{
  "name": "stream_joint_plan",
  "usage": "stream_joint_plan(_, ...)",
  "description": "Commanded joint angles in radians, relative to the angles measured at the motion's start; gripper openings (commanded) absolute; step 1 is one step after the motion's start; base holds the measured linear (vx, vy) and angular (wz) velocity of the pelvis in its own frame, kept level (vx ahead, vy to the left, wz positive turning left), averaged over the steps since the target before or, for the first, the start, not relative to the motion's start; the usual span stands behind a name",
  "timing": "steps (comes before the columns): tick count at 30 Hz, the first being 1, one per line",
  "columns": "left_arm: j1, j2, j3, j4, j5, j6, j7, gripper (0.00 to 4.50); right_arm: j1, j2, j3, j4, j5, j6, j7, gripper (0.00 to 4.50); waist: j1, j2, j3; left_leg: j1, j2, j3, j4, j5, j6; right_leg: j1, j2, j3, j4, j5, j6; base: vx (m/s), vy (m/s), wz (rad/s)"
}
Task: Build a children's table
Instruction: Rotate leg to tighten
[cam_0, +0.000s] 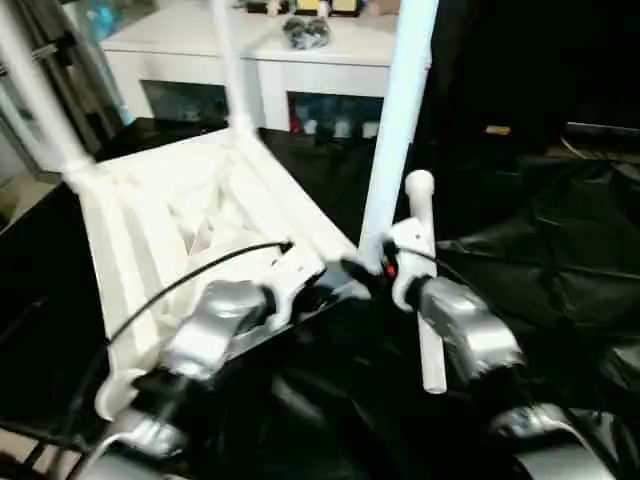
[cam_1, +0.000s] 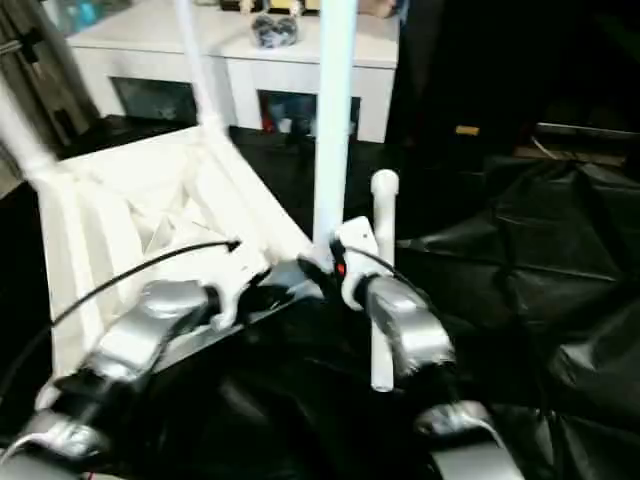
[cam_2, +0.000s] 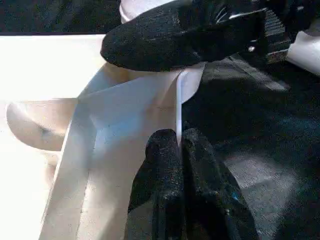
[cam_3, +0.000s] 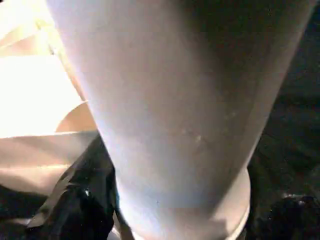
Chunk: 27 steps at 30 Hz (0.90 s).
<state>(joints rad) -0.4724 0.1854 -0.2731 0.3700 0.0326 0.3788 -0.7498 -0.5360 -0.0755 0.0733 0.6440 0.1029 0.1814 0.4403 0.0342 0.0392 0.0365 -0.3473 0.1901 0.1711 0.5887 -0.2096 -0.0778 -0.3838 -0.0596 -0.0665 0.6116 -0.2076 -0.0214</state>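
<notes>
- The tabletop (cam_0: 190, 225) lies underside up on a surface draped in black sheeting (cam_0: 560, 270), its ribs facing the camera.
- Three white legs stand in the tabletop's corner sockets: one at the far left corner (cam_0: 35, 95), one at the far corner (cam_0: 228, 60), and a near leg (cam_0: 395, 120) rising from the corner closest to the grippers.
- A fourth leg (cam_0: 428, 300) lies loose on the sheeting just right of that near corner, partly hidden by the right forearm.
- The left gripper (cam_2: 179, 145) has its fingers pressed together, pinching a thin rib of the tabletop beside the near corner socket.
- The right gripper (cam_0: 372, 268) sits at the foot of the near leg; one of its fingers (cam_2: 185, 37) curves across the base of that leg just above the socket. Its fingers stand apart on either side of the tube, but whether they actually clamp it cannot be told.
- From the right wrist camera the near leg (cam_3: 180, 110) looms close, with its flared base at the socket.
- Beyond the tabletop stands a white cabinet (cam_0: 260, 55) with glass doors.
</notes>
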Motion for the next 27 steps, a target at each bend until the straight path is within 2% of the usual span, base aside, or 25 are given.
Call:
stream_joint_plan(1, -0.005, -0.045, -0.026, -0.03, -0.034, -0.021, -0.023, 0.0, 0.012, 0.04, 0.031, 0.068, -0.008, 0.02, 0.032, 3.47, 0.003, -0.006, -0.042, -0.006, 0.038, -0.014, -0.074, -0.186, 0.034, 0.038, -0.084, 0.053, -0.092, -0.267, -0.184, 0.0, 0.0, 0.0)
stream_joint_plan(2, 0.001, -0.04, -0.032, -0.038, -0.035, -0.025, -0.034, 0.0, 0.011, 0.035, 0.039, 0.063, -0.012, 0.009, 0.046, 3.47, 0.003, -0.007, -0.043, -0.009, 0.038, -0.014, -0.073, -0.182, 0.038, 0.039, -0.085, 0.053, -0.092, -0.264, -0.185, 0.0, 0.0, 0.0)
stream_joint_plan(4, 0.011, -0.027, -0.039, -0.046, -0.035, -0.041, -0.052, 0.0, 0.014, 0.022, 0.056, 0.051, -0.026, -0.014, 0.063, 3.53, 0.006, -0.005, -0.044, -0.005, 0.04, -0.013, -0.072, -0.176, 0.044, 0.037, -0.085, 0.054, -0.092, -0.255, -0.188, 0.0, 0.0, 0.0)
stream_joint_plan(9, 0.041, 0.017, -0.051, -0.085, -0.053, -0.067, -0.124, 0.0, 0.038, -0.032, 0.101, -0.008, -0.034, -0.053, 0.179, 3.53, 0.004, -0.006, -0.045, -0.013, 0.041, -0.014, -0.071, -0.147, 0.06, 0.044, -0.085, 0.053, -0.084, -0.198, -0.197, 0.0, 0.0, 0.0)
stream_joint_plan(12, 0.068, 0.071, -0.058, -0.119, -0.066, -0.084, -0.2, 0.0, 0.095, -0.119, 0.145, -0.137, 0.014, -0.051, 0.406, 3.53, 0.008, -0.007, -0.05, -0.013, 0.042, -0.013, -0.066, -0.115, 0.084, 0.048, -0.084, 0.054, -0.075, -0.118, -0.214, 0.0, 0.0, 0.0)
stream_joint_plan(13, 0.071, 0.082, -0.059, -0.121, -0.066, -0.085, -0.212, 0.0, 0.104, -0.139, 0.154, -0.159, 0.02, -0.049, 0.444, 3.53, 0.011, -0.009, -0.05, -0.014, 0.043, -0.013, -0.064, -0.097, 0.098, 0.051, -0.082, 0.054, -0.07, -0.072, -0.221, 0.0, 0.0, 0.0)
stream_joint_plan(14, 0.072, 0.091, -0.059, -0.121, -0.067, -0.09, -0.222, 0.0, 0.113, -0.159, 0.163, -0.177, 0.024, -0.045, 0.477, 3.53, 0.013, -0.007, -0.051, -0.011, 0.043, -0.011, -0.062, -0.081, 0.114, 0.047, -0.079, 0.053, -0.067, -0.037, -0.234, 0.0, 0.0, 0.0)
stream_joint_plan(15, 0.073, 0.096, -0.059, -0.12, -0.067, -0.094, -0.228, 0.0, 0.116, -0.169, 0.168, -0.186, 0.026, -0.042, 0.494, 3.53, 0.013, -0.007, -0.05, -0.011, 0.043, -0.01, -0.062, -0.077, 0.117, 0.047, -0.079, 0.053, -0.066, -0.027, -0.238, 0.0, 0.0, 0.0)
stream_joint_plan(18, 0.081, 0.129, -0.057, -0.128, -0.083, -0.111, -0.283, 0.0, 0.143, -0.231, 0.193, -0.248, 0.051, -0.021, 0.604, 3.53, 0.02, -0.003, -0.05, -0.01, 0.043, -0.01, -0.062, -0.089, 0.114, 0.048, -0.081, 0.052, -0.068, -0.04, -0.247, 0.0, 0.0, 0.0)
stream_joint_plan(21, 0.093, 0.151, -0.056, -0.151, -0.102, -0.114, -0.336, 0.0, 0.161, -0.273, 0.212, -0.286, 0.062, -0.01, 0.672, 3.53, 0.029, -0.004, -0.046, -0.008, 0.046, -0.01, -0.065, -0.126, 0.102, 0.048, -0.083, 0.052, -0.074, -0.1, -0.235, 0.0, 0.0, 0.0)
stream_joint_plan(23, 0.098, 0.16, -0.059, -0.16, -0.109, -0.115, -0.353, 0.0, 0.167, -0.283, 0.215, -0.299, 0.063, -0.006, 0.691, 3.53, 0.029, -0.005, -0.045, -0.009, 0.045, -0.011, -0.067, -0.132, 0.092, 0.047, -0.082, 0.052, -0.074, -0.119, -0.232, 0.0, 0.0, 0.0)
stream_joint_plan(25, 0.104, 0.183, -0.072, -0.173, -0.106, -0.119, -0.382, 0.0, 0.175, -0.29, 0.21, -0.312, 0.06, 0.003, 0.701, 3.53, 0.03, -0.012, -0.045, -0.009, 0.045, -0.011, -0.068, -0.133, 0.09, 0.047, -0.083, 0.053, -0.074, -0.14, -0.226, 0.0, 0.0, 0.0)
stream_joint_plan(26, 0.104, 0.183, -0.072, -0.172, -0.106, -0.12, -0.383, 0.0, 0.175, -0.289, 0.209, -0.311, 0.06, 0.003, 0.701, 3.38, 0.029, -0.008, -0.045, -0.007, 0.046, -0.011, -0.069, -0.134, 0.086, 0.045, -0.084, 0.054, -0.076, -0.149, -0.226, 0.0, 0.0, 0.0)
stream_joint_plan(27, 0.105, 0.184, -0.07, -0.173, -0.106, -0.121, -0.384, 0.0, 0.174, -0.285, 0.204, -0.309, 0.062, 0.011, 0.699, 3.28, 0.028, -0.01, -0.044, -0.008, 0.045, -0.011, -0.069, -0.132, 0.084, 0.045, -0.083, 0.053, -0.076, -0.149, -0.226, 0.0, 0.0, 0.0)
